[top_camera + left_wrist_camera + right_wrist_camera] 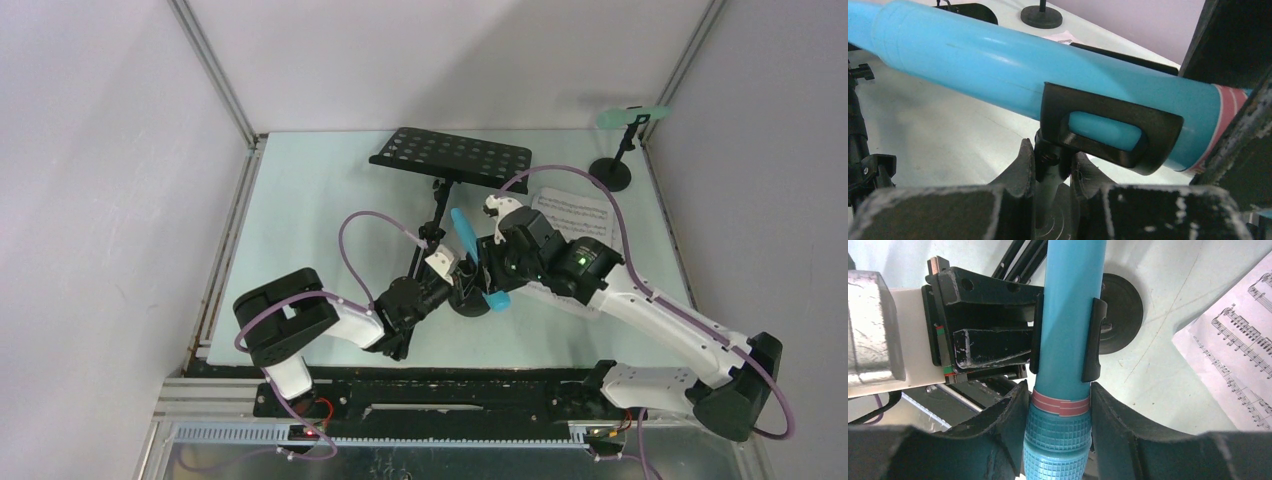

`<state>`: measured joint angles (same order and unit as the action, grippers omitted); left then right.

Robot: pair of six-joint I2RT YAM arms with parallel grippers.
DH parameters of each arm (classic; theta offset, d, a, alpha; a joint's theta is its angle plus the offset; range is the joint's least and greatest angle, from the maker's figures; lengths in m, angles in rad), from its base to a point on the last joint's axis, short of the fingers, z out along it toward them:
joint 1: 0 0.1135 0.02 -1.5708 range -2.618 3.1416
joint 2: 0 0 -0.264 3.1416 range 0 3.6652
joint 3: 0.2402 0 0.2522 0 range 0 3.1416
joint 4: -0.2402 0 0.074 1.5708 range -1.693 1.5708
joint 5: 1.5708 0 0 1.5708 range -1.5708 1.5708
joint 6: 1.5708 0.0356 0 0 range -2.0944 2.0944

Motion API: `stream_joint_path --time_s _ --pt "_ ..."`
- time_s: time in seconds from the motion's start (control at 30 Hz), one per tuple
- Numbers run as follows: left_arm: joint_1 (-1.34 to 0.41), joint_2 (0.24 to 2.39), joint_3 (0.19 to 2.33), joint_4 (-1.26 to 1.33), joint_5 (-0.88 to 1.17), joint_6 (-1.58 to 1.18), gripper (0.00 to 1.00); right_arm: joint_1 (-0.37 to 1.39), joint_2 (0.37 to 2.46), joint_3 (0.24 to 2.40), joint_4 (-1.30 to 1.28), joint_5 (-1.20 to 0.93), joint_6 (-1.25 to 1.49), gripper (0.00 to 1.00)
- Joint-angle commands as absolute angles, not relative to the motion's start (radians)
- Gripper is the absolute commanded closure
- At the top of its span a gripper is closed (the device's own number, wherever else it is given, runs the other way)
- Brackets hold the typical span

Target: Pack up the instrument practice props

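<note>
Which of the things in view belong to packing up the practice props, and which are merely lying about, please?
Props to pack: black music rack, sheet-music page, blue toy microphone, its clip holder, mint-green toy microphone, its round-based holder.
Not props: purple arm cables, metal frame post.

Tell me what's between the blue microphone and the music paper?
Right wrist view: the mic holder's round base, then bare table, lie between the blue microphone and the sheet music.
</note>
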<state>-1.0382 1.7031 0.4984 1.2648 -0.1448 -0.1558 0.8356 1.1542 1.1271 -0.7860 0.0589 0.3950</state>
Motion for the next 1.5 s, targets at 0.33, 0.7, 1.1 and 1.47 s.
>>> stream_joint_path --time_s 0.33,0.7,1.1,1.47 --pt "-1.039 1.706 0.549 1.226 -0.176 -0.18 1.0 0.811 1.144 1.114 -0.8 0.014 0.386 1.0" --pt "-1.012 1.708 0.552 1.208 -0.19 -0.212 1.0 0.909 1.008 0.983 -0.853 0.037 0.444 1.0" --pt "-0.989 1.713 0.569 1.181 -0.179 -0.202 1.0 1.058 0.852 0.918 -0.992 0.058 0.603 1.0" --pt "-0.974 1.73 0.631 1.132 -0.168 -0.164 1.0 1.141 0.718 0.885 -1.095 0.02 0.683 1.0"
